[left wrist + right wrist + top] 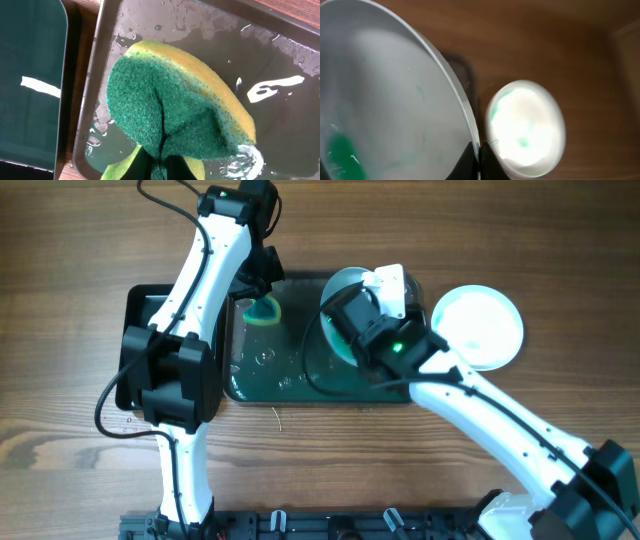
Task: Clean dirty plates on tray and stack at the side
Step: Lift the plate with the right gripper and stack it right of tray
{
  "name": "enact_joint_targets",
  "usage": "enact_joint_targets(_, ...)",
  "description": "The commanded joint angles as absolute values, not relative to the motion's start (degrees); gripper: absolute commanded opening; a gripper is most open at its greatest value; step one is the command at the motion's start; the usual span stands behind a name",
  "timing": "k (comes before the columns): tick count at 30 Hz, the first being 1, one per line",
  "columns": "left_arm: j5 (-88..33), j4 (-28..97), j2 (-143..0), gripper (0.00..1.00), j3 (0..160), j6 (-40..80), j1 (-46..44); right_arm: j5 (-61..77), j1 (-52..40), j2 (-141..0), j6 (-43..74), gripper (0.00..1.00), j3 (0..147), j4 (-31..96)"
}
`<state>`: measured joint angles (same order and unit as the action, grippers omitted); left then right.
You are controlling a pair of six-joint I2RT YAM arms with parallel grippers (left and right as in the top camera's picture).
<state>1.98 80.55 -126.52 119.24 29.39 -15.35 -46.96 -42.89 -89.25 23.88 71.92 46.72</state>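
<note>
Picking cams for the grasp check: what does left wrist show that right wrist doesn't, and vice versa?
Left wrist only: the left gripper shut on the green-yellow sponge, at the wet tray, with the black tray along the frame's left edge.
Right wrist only: the right gripper pinching the rim of a smeared plate, and a white plate with teal smears lying beyond it.
Both: the wooden table. Neither view shows the other arm.

Left gripper pinches the green-and-yellow sponge, green scouring side facing up, above the grey-green tray, wet with puddles; glossy black tray alongside.
</note>
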Motion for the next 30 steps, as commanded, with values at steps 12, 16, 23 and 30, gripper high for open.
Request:
enact_joint_targets(12, 1.3, 80.1, -125.4, 0.04, 120.2, 28.5, -15.5, -77.3, -53.8, -87.5, 12.2, 0.04, 72.1, 39.5)
enact_joint_targets(16, 1.3, 80.1, -125.4, 0.04, 120.2, 28.5, -15.5, -59.6, -52.1, -87.5, 17.1, 0.05, 72.1, 42.1)
enact_joint_targets(23, 1.3, 80.0, -125.4, 0.04, 120.2, 28.5, -15.5, -22.0, -38.0, -87.0, 28.9, 0.04, 72.1, 47.1)
enact_joint_targets(30, 1.3, 80.0, -125.4, 0.04, 120.2, 28.5, -15.5, 7.3, -12.5, -83.4, 27.8, 0.04, 72.1, 47.5)
